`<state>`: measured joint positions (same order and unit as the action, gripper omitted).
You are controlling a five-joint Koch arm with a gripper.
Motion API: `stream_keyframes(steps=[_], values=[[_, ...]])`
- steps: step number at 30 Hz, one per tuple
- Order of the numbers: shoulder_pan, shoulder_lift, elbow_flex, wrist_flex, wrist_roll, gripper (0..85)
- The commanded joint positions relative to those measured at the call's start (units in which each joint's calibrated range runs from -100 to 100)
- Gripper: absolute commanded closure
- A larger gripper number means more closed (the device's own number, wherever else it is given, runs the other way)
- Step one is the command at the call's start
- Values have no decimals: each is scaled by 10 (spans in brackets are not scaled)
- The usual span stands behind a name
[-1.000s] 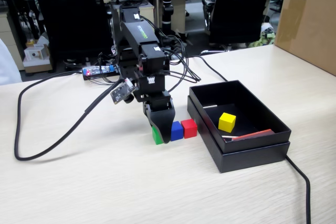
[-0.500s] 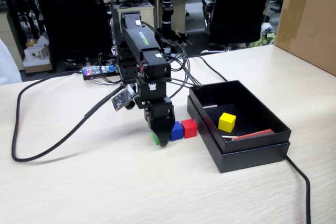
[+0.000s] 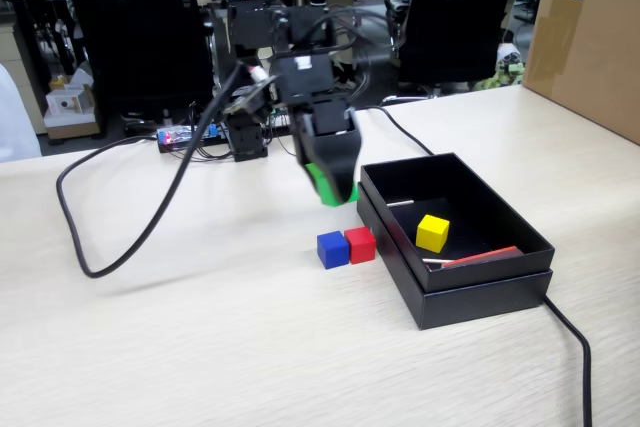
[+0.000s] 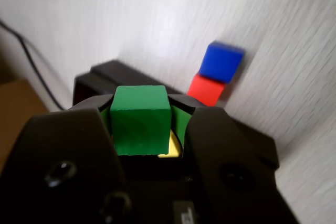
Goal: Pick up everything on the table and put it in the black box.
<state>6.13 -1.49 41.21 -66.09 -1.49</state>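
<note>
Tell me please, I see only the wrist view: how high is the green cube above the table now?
Observer: In the fixed view the green cube hangs clear of the table, held in the tool, just left of the black box.
Operator: Is something already in the box? I see only a bit of yellow.
Observer: Yes, the yellow cube sits on the floor of the box, with a thin red strip along the near wall.
Operator: Anything else left on the table?
Observer: Only the blue cube and red cube, side by side.
</note>
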Motion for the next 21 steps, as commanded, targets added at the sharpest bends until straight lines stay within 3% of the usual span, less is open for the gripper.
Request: stream_keyframes(steps=[1,7,21], values=[[35,-25,80,-2,-3,682],[98,69,133,-2,4,681],[128,250,164,-2,23,681]])
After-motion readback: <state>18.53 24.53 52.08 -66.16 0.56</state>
